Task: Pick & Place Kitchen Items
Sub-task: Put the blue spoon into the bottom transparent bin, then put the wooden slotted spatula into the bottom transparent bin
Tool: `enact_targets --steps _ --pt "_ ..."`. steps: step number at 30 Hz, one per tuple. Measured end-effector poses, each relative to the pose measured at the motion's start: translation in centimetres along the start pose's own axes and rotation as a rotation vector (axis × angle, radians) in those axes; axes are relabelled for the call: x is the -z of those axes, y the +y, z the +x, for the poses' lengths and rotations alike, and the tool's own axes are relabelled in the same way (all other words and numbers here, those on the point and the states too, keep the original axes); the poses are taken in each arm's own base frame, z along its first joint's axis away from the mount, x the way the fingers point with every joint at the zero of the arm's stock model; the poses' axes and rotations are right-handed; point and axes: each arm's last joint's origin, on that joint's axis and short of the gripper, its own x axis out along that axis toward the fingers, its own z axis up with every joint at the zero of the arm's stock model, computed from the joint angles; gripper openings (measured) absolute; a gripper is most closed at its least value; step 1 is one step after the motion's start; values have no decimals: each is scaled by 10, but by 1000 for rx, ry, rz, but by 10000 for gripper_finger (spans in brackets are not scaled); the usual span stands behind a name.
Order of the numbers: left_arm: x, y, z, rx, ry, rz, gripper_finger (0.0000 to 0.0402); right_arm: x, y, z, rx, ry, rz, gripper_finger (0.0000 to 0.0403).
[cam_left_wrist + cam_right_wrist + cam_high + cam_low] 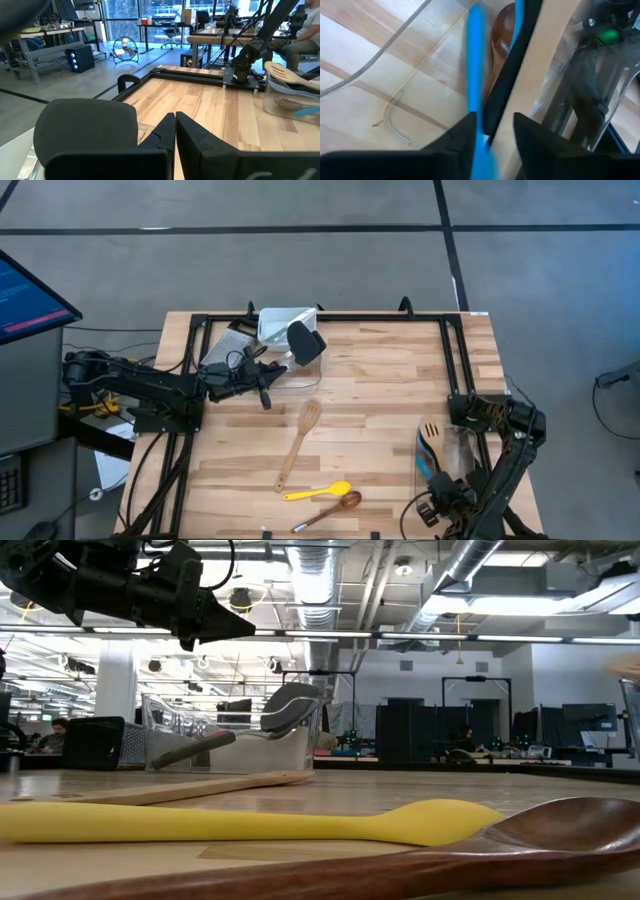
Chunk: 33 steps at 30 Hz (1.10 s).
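My right gripper [495,132] points steeply down into a clear tub [447,460] at the table's right near corner, fingers apart. A blurred blue spoon handle [476,75] and a dark handle [512,65] pass between them. A wooden slotted turner [431,430] also stands in that tub. My left gripper [175,131] is shut and level, holding nothing, beside a far-left clear tub [285,330] that holds a black spatula [303,340]. A wooden turner [300,442], a yellow spoon [318,492] and a dark wooden spoon [330,510] lie flat on the table. My right gripper has the blue spoon's handle [480,127] lying along the inner side of one finger [462,140]. The other finger [535,137] stands clear of it. Whether the handle touches that finger, I cannot tell. The handle runs down into the tub, along the fingers.
A black frame rail [330,317] runs along the table's far edge and down both sides. A monitor [30,300] stands off the left side. Bare wood [380,380] lies between the two tubs. In the left wrist view, a person sits beyond the table.
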Motion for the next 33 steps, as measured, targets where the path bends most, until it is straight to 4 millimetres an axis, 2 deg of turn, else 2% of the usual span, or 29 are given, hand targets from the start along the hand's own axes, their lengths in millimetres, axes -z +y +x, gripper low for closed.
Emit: enact_targets --steps 5,9,14,21,26,30,33 --pt "0 0 0 0 0 0 2 -1 -1 -1 1 6 -36 190" --pt "0 0 0 0 -2 -1 2 -14 -6 -10 33 65 -30 196" --pt "-1 0 0 0 -6 -2 2 -40 -16 -28 -33 137 -61 155" --pt "-1 0 0 0 -7 -3 2 -79 -32 -48 -157 183 -79 59" --pt "-1 0 0 0 -8 -3 2 -107 -35 -55 -284 38 -144 5" --pt "-1 0 0 0 -10 -4 2 -129 -26 -61 -425 -222 -204 14" --pt "-1 0 0 0 -10 -4 2 -144 -13 -65 -489 -437 -282 11"
